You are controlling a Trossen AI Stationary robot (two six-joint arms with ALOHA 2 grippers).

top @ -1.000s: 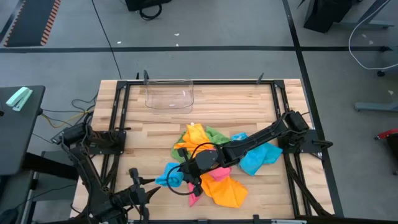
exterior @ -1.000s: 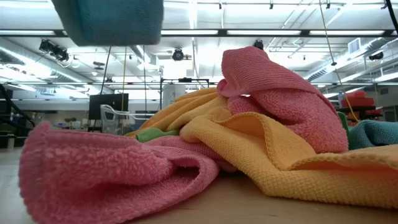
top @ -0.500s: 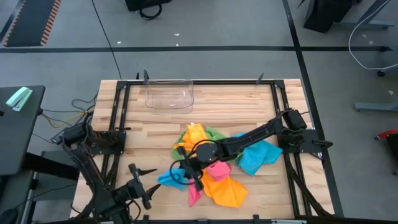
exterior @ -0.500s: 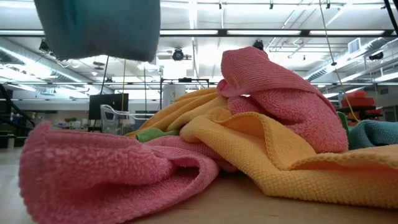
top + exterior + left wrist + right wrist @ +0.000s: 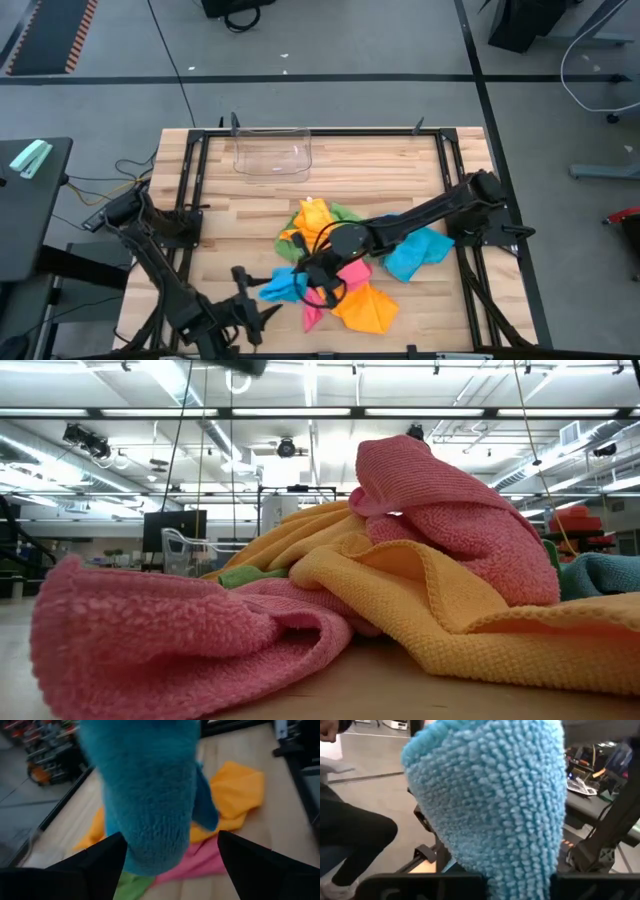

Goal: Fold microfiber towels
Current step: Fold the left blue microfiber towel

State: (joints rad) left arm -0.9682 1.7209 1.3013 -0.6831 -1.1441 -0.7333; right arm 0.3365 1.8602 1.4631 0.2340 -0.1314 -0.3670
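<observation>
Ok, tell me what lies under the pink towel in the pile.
The pink towel rests on an orange-yellow towel; a green towel peeks out lower. Anything deeper is covered.

Both manipulators are matte black, built from slender tubular links joined by bulkier cylindrical joint housings. The right arm carries a looped black cable near its wrist. The left arm ends in two dark, flat, tapered fingers.

Microfiber towels. A crumpled heap lies on the table's near middle: orange-yellow towel, pink towel, green towel and a blue towel, all unfolded. A second blue towel hangs bunched at the heap's left edge.
</observation>
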